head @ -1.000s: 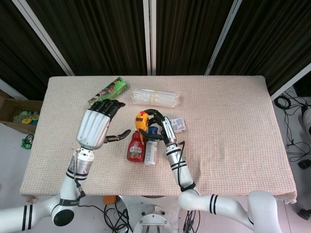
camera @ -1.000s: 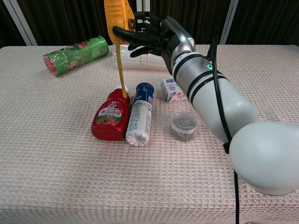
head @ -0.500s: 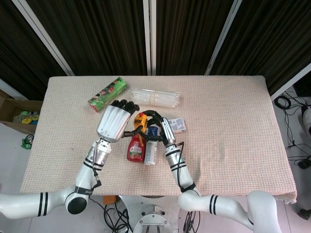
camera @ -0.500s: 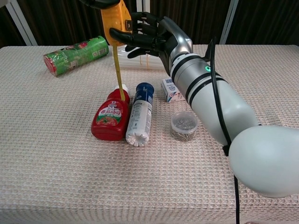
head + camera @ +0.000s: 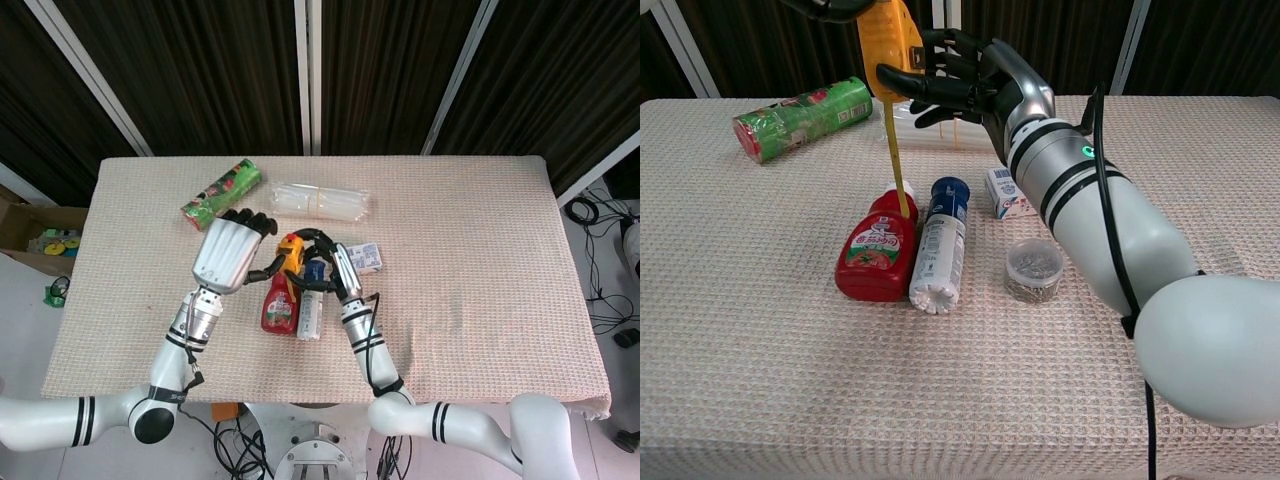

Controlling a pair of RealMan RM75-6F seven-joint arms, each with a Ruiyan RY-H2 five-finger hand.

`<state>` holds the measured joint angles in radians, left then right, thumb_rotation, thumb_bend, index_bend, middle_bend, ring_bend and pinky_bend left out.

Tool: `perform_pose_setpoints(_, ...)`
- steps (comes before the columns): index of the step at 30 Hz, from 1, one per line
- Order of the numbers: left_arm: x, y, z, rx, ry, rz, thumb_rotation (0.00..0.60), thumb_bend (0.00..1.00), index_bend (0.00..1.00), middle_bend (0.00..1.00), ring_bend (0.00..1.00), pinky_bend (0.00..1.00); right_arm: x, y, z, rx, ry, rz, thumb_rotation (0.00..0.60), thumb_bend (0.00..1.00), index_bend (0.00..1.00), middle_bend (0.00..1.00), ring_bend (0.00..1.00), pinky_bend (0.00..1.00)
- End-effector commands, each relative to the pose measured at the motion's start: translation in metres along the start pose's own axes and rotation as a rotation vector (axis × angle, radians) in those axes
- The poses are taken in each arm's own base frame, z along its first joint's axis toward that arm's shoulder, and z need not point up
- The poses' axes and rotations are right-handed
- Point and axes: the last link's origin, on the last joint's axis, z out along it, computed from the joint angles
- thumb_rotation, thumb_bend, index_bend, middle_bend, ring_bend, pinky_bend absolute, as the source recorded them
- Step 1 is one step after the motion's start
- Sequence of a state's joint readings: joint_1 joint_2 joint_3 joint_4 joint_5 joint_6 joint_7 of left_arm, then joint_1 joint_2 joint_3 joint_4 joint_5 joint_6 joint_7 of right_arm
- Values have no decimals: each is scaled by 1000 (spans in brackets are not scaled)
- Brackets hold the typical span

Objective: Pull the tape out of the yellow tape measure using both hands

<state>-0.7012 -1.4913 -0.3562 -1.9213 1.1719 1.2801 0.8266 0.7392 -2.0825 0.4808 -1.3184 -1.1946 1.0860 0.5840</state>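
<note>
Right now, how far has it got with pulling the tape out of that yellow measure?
Partly done: the right hand holds the yellow tape measure up above the table, and a strip of tape already hangs out of it, down toward the ketchup bottle. In hand: the left hand is up against the case. Left: gripping the hanging tape and drawing out more.

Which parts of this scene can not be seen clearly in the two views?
- Left hand: chest view cuts it at the top edge; whether it touches the tape measure is unclear.
- Tape end: head view, hidden behind the right hand.
- Small box print: too small.
- Jar: head view, hidden by the right arm.
</note>
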Motion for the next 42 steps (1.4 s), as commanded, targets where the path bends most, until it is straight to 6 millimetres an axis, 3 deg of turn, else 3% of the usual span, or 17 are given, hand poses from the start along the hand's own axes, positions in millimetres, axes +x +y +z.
perform_pose_setpoints(1,0,1,1,-6,2,2,361,317,462,473,424,519,0,0,0,-1,1,1,600,351,587,524,520,505)
perform_pose_setpoints(10,-2,3,2,-20,-1,24,381,317,469,473,424,519,0,1,0,-6,-1,2,600,350,587,524,520,505)
perform_pose_setpoints(27,0,8,6,-44,23,37,585,347,503,489,437,529,-1,2,0,-6,-9,1,600,349,587,524,520,505)
perform_pose_setpoints(35,1,7,8,-38,18,35,593,353,508,494,442,535,-2,1,0,-2,-17,0,600,348,587,524,520,505)
perform_pose_setpoints(42,4,7,9,-41,24,31,599,418,513,498,446,539,-3,1,-1,-4,-24,-7,600,348,588,523,519,505)
